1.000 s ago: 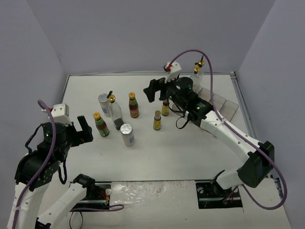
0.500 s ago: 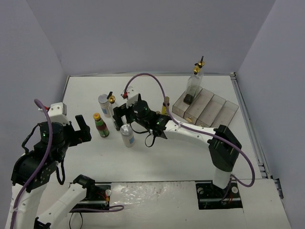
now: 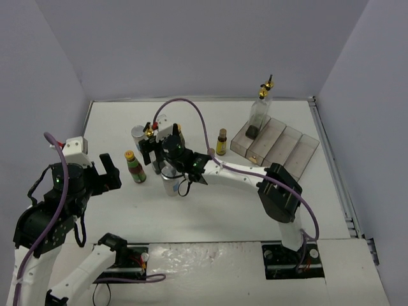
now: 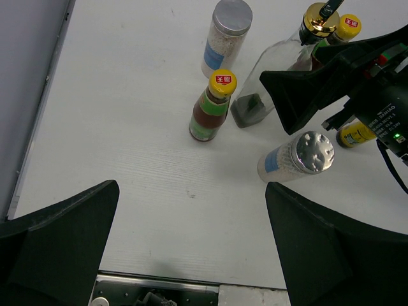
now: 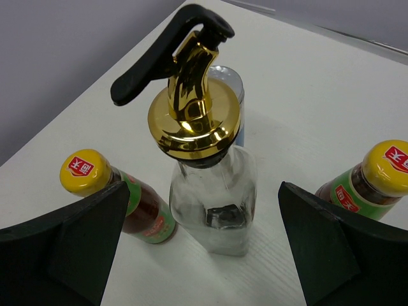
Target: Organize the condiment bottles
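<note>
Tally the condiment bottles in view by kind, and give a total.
Tall clear glass bottles with gold pourers: 3
Red-sauce bottles with yellow caps: 2
Small dark yellow-labelled bottles: 2
White silver-lidded shakers: 2
Total: 9

Things on the table (image 3: 255, 210)
Two tall bottles stand in the rack's (image 3: 287, 143) left end, back right. A small bottle (image 3: 221, 143) stands just left of the rack. Farther left crowd the other bottles (image 3: 134, 168).
</note>
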You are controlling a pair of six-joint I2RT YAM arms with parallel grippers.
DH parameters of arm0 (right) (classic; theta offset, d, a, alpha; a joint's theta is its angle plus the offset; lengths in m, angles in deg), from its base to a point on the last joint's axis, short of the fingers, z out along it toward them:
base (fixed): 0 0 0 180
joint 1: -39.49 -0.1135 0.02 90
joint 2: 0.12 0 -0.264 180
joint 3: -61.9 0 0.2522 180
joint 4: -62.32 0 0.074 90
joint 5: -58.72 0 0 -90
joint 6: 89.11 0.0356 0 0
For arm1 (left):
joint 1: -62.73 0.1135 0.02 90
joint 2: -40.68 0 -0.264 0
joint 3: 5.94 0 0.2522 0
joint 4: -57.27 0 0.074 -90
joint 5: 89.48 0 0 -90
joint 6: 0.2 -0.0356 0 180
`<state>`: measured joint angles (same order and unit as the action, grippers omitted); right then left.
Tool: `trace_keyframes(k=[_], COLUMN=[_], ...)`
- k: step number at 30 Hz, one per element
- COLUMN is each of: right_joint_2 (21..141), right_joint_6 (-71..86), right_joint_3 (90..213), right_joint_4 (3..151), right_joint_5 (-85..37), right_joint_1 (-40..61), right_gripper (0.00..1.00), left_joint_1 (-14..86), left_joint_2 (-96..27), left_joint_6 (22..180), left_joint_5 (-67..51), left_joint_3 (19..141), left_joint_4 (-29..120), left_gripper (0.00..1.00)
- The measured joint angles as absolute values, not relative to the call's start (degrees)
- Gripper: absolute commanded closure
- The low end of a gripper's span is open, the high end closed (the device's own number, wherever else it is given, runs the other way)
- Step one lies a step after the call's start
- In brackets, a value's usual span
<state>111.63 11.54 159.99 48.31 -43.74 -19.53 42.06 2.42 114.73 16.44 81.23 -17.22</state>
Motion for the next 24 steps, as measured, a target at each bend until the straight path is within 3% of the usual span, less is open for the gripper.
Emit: trace_keyframes(k=[8, 14, 21, 24], right_joint_2=[116.41, 119.00, 120.59, 120.67], right_joint_6=[11.68, 12.47, 13.13, 13.07], right_joint_3=[164.25, 165.24, 166.14, 166.16], right_joint_4=[48.51, 49.15, 49.93, 50.00], right_joint_5=[-45.92, -47.92, -49.39, -50.00], right_joint_1=[-20.02, -20.24, -20.24, -20.22], right_gripper=[0.02, 0.13, 0.41, 0.60], left_joint_1=[42.06, 42.06, 42.06, 42.06], left_joint_2=[2.43, 2.43, 2.42, 2.42], left_joint_6=[114.71, 114.71, 114.69, 114.66], left_joint_5=[16.47, 16.49, 16.49, 16.49], left_joint_3=[81.23, 81.23, 81.23, 81.23], left_joint_4=[-17.24, -17.24, -17.24, -17.24], left_gripper=[0.03, 0.03, 0.03, 0.03])
